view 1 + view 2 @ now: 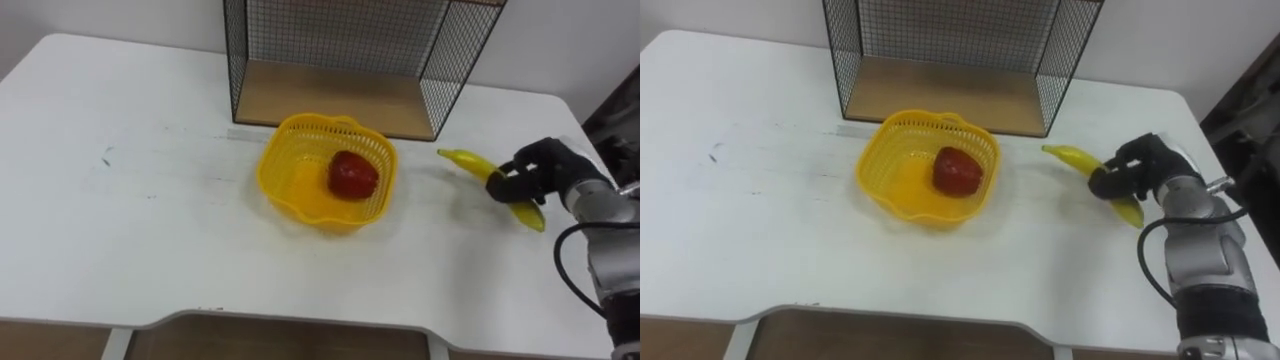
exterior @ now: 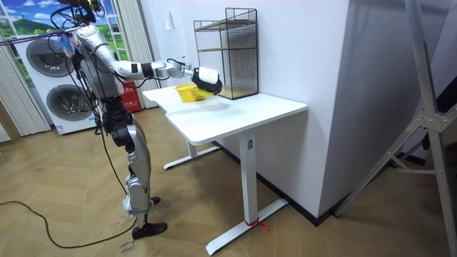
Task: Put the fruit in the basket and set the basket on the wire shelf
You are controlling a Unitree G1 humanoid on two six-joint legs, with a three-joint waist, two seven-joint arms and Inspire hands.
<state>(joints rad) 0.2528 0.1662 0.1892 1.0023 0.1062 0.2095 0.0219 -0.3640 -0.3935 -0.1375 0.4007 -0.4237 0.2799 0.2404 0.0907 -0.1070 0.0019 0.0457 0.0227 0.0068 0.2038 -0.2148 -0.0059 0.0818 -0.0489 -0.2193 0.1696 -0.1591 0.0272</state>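
A yellow plastic basket (image 1: 300,190) (image 1: 902,180) sits mid-table with a red fruit (image 1: 353,174) (image 1: 957,171) inside it. To its right a yellow banana (image 1: 468,161) (image 1: 1073,157) is held just above the white table (image 1: 120,220), and my right hand (image 1: 535,170) (image 1: 1137,166) has its dark fingers curled round the banana's middle. Behind the basket stands the black wire shelf (image 1: 340,95) (image 1: 940,90) with a wooden floor. In the room view I stand at the table's long front side with my right arm stretched over it, the hand (image 2: 207,79) near the basket (image 2: 187,93) and shelf (image 2: 239,50).
The table's right edge runs close to my right hand. White tabletop spreads to the left of the basket and in front of it. In the room view, washing machines (image 2: 43,86) stand behind me and a white wall (image 2: 314,71) rises behind the shelf.
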